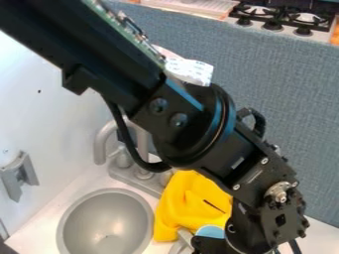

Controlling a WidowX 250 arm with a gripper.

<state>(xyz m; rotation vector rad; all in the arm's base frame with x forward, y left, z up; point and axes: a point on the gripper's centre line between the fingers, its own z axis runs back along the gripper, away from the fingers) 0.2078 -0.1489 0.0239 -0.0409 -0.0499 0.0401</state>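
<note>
With my hand (215, 243) hanging low beside the yellow cloth (189, 198), which is lying bunched by the sink (104, 221), I am judging the work unfinished, seeing no clearly completed step, and cannot tell whether I am gripping anything.

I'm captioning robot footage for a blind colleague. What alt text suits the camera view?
A black robot arm slants from upper left to bottom right, partly hiding a yellow cloth beside a round grey sink. A grey faucet stands behind; a stovetop shows at upper right.
</note>
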